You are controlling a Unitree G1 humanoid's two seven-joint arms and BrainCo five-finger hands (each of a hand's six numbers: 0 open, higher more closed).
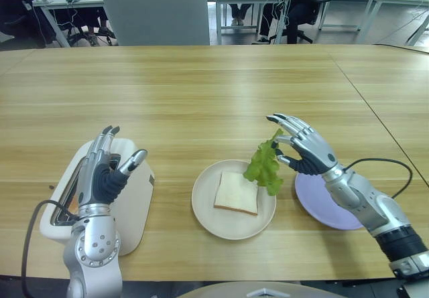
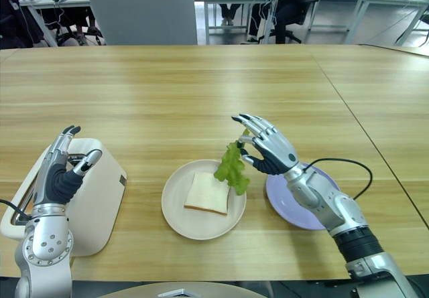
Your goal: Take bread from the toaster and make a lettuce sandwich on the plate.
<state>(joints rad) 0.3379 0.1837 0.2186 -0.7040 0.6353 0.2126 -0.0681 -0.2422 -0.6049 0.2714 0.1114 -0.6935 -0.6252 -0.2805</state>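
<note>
Over the plate [image 1: 203, 207] right rim | lettuce [image 1: 265, 167] pinched by fingers [image 1: 285, 120] of my right hand [image 1: 307, 149], just beside the bread [image 1: 236, 194] | left hand [image 1: 100, 176] spread, empty, above toaster [image 1: 136, 204] | purple plate [image 1: 323, 209] under right wrist

Pinching a lettuce leaf [image 2: 232, 167] with the right hand [image 2: 265, 147], raised over the right rim of a cream plate [image 2: 175, 216] near the middle of the surface [image 2: 201, 90]. On that plate, one slice of bread [image 2: 206, 195], lying flat, with the leaf's lower tip hanging just above its right corner. Just right of the cream plate, a purple plate [image 2: 283, 205] under the right wrist, with a black cable [image 2: 350, 163] looping beyond it. At near left, a white toaster [image 2: 100, 201], with the left hand [image 2: 60, 174] held above it, fingers extended, grasping nothing.
</note>
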